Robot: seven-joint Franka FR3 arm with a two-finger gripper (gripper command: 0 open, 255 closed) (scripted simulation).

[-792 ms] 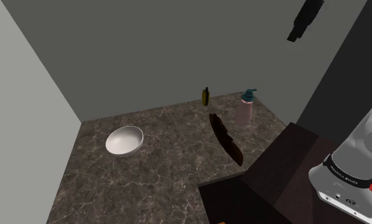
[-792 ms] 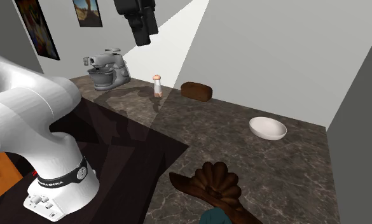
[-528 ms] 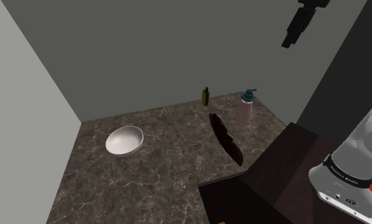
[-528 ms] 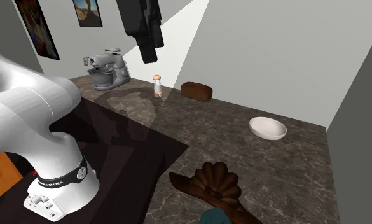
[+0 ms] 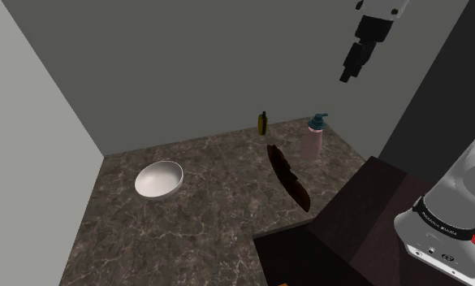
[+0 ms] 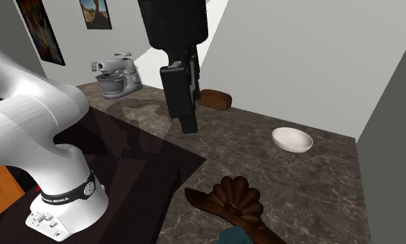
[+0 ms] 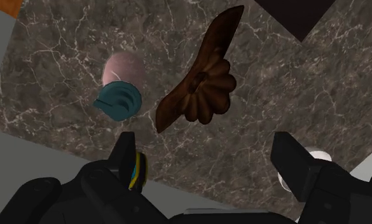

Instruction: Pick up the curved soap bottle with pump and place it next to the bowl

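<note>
Marbled desk (image 5: 187,231) against grey walls (image 5: 187,65); end effector (image 7: 205,140) wide, empty, high above pink pump bottle (image 5: 313,140); white bowl (image 5: 158,179) well apart.

A dark marbled countertop (image 5: 203,213) is carrying everything. A white bowl (image 5: 158,179) is sitting toward the shoulder view's left. Near the back wall a small olive bottle (image 5: 262,123) and a pink soap bottle (image 5: 313,140) with a teal pump are standing apart. A dark brown carved wooden piece (image 5: 288,177) is lying near them. In the second exterior view, a grey stand mixer (image 6: 118,76) and a brown loaf (image 6: 219,100) are resting by the wall.
</note>
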